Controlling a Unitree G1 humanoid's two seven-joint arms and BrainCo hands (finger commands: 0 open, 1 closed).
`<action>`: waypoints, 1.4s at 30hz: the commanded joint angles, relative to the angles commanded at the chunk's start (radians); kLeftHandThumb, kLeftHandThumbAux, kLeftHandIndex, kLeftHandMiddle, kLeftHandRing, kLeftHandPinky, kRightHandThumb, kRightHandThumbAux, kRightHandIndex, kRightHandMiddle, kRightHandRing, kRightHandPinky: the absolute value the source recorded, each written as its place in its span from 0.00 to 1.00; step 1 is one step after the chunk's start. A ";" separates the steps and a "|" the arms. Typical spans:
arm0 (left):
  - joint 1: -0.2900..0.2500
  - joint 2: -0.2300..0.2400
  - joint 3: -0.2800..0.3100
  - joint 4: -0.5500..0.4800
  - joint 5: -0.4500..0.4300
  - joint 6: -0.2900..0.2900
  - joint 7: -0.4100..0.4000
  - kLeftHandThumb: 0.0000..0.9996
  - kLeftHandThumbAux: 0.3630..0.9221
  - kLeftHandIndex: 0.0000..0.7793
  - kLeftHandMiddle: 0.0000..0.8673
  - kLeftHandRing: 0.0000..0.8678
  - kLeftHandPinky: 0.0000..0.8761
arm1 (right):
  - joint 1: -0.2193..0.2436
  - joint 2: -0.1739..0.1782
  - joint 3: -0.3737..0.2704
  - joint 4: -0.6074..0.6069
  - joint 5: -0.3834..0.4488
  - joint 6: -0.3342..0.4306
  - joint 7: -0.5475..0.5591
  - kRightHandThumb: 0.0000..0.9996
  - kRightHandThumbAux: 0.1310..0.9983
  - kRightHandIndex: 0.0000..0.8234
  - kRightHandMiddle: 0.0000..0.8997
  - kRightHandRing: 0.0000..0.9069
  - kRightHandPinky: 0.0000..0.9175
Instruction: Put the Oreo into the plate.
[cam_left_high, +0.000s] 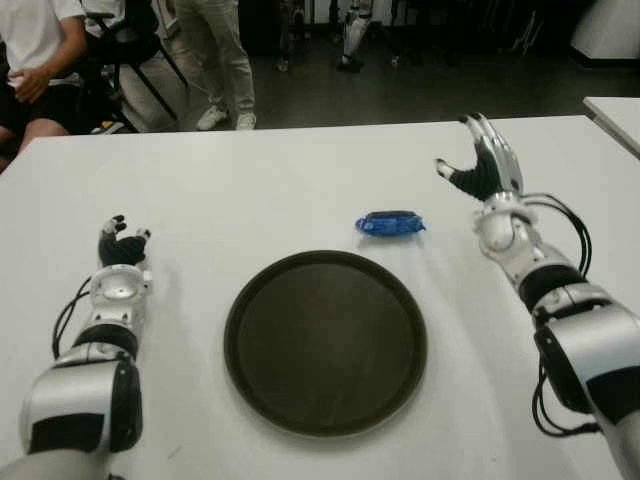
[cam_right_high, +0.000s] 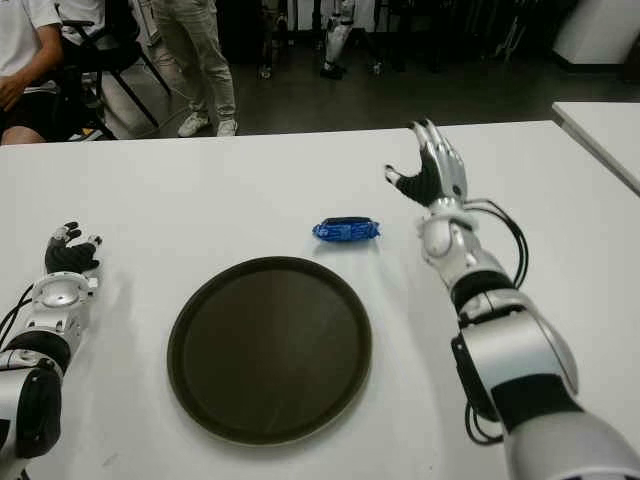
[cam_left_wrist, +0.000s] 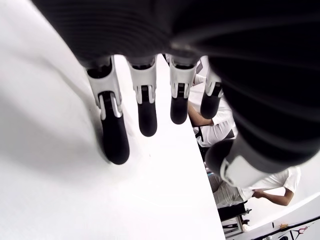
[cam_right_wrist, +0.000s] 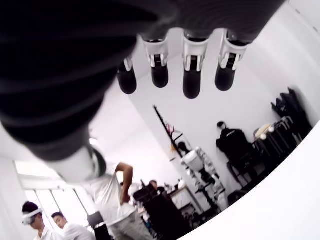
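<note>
The Oreo (cam_left_high: 390, 223) is a small blue packet lying on the white table (cam_left_high: 280, 190), just beyond the far right rim of the plate. The plate (cam_left_high: 325, 340) is round, dark brown and has nothing in it. My right hand (cam_left_high: 465, 150) is raised to the right of the Oreo and a little beyond it, apart from it. Its fingers (cam_right_wrist: 192, 75) are spread and hold nothing. My left hand (cam_left_high: 122, 238) shows to the left of the plate, fingers (cam_left_wrist: 147, 107) relaxed over the bare table, with nothing in them.
Beyond the table's far edge a person (cam_left_high: 35, 60) sits at the left on a chair and another person (cam_left_high: 222, 60) stands. A second white table (cam_left_high: 615, 115) shows at the far right. A dark floor lies behind.
</note>
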 joint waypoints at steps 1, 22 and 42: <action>0.000 0.000 0.000 0.000 0.000 -0.001 0.000 0.17 0.50 0.04 0.16 0.17 0.16 | -0.001 0.001 0.002 0.001 -0.001 0.005 0.005 0.32 0.62 0.00 0.04 0.08 0.12; 0.004 -0.003 0.016 -0.001 -0.007 -0.013 -0.010 0.15 0.49 0.05 0.17 0.17 0.13 | -0.010 0.025 0.074 0.015 -0.048 0.090 0.086 0.38 0.64 0.00 0.07 0.09 0.11; 0.002 -0.001 -0.004 -0.001 0.011 0.000 0.005 0.14 0.49 0.02 0.17 0.17 0.13 | -0.072 0.016 0.148 0.027 -0.115 0.169 0.232 0.27 0.66 0.00 0.04 0.03 0.04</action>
